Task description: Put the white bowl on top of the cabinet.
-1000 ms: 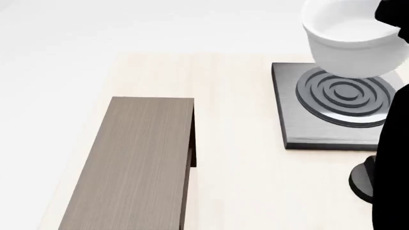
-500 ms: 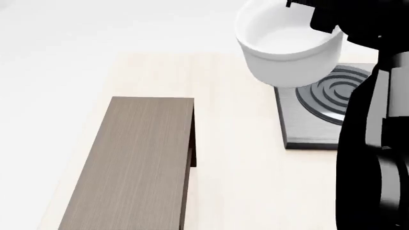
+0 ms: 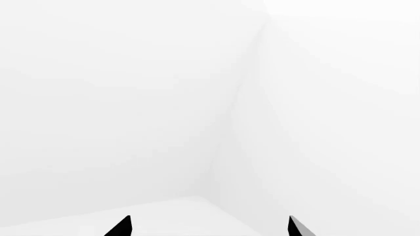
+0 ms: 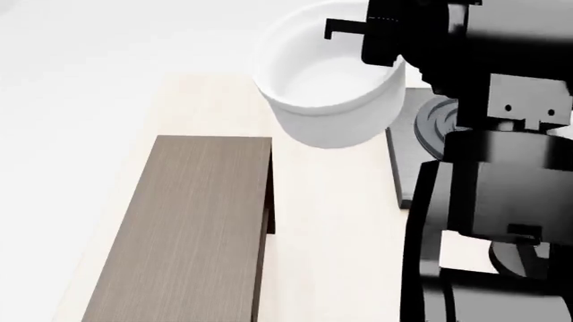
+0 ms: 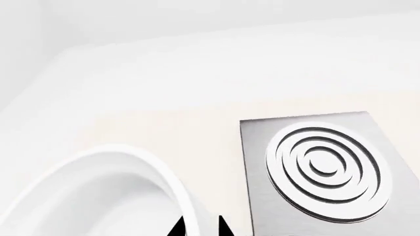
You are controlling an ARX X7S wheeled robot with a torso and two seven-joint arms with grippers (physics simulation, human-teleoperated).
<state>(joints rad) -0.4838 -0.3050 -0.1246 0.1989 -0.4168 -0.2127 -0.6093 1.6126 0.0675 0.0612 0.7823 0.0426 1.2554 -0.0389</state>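
Deep glossy white bowl (image 4: 329,87) is pinched at its rim by right gripper (image 5: 198,227), held aloft for clearance, beside wood-topped cabinet (image 4: 192,221); left gripper (image 3: 208,227) jaws are spread, empty.

Bright, even light; sharp render; faint shadows; left wrist view possibly overexposed.

1 white bowl (image 4: 327,100); 1 cabinet (image 4: 192,228); 1 stove plate (image 5: 315,167); 1 table (image 4: 331,255)
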